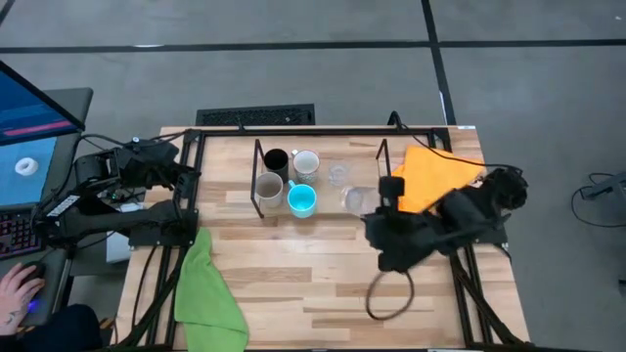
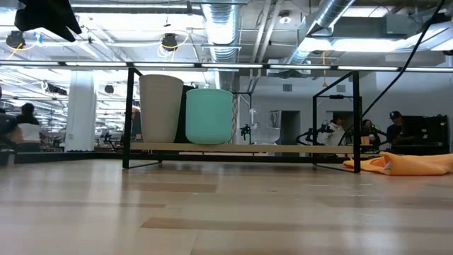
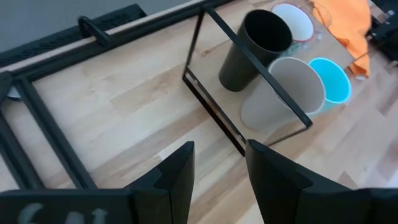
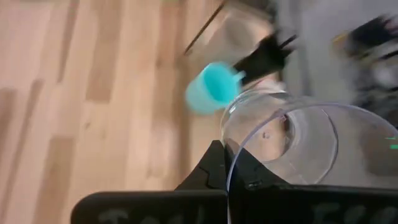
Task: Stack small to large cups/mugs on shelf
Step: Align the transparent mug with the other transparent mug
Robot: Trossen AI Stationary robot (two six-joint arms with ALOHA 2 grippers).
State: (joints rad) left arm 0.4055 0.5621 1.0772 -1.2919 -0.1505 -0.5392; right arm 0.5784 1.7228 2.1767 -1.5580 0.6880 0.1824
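The wooden table [image 1: 323,274] is carrying the shelf [image 1: 323,207], a low black-rod rack with a light board, which is sitting toward the far side of the table between the two arms. A green cloth [image 1: 203,288] is lying on the table's near left area, and an orange cloth [image 1: 435,176] is lying at the far right, just beside the shelf's right end. A dark cable loop [image 1: 389,293] is hanging from the right arm. The left gripper [image 3: 217,165] is waiting off the shelf's left end, its fingers standing slightly apart and holding nothing. The right gripper [image 4: 227,180] is positioned at the shelf's right portion, its fingers closed on the rim of a clear glass cup [image 4: 292,143]; the high view shows this cup at the gripper tip, right of the mugs. Four mugs are standing clustered at the shelf's left part: the black mug [image 1: 276,161] and the white mug [image 1: 306,163] at the back, the grey-beige mug [image 1: 270,188] and the light blue mug [image 1: 302,199] in front. A second clear glass cup [image 1: 338,174] is standing just right of the white mug, apart from the held one.
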